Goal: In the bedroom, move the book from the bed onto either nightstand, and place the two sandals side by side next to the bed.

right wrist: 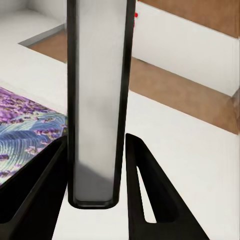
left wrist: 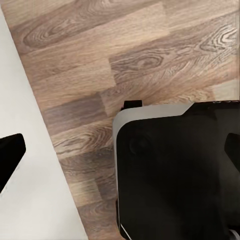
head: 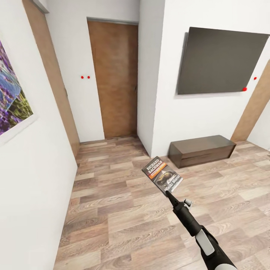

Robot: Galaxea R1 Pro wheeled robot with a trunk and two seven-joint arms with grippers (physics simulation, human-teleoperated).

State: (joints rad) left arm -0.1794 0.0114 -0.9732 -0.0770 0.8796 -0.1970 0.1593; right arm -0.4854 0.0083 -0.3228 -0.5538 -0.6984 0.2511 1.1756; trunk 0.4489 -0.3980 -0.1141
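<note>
You carry thin dark paperback book (head: 162, 175) clamped in right pincer (head: 168, 194) above wood floor (head: 112, 210). Left pincer state: cannot tell. Next: turn, find nightstand.

Book (head: 162, 175) cover reads "RICHARD BACHMAN" in white capitals at its top edge, head view. Orange band just under the name carries lettering too small to read. More white lettering near the cover's lower edge, blurred, unreadable. No other legible text anywhere.
</note>
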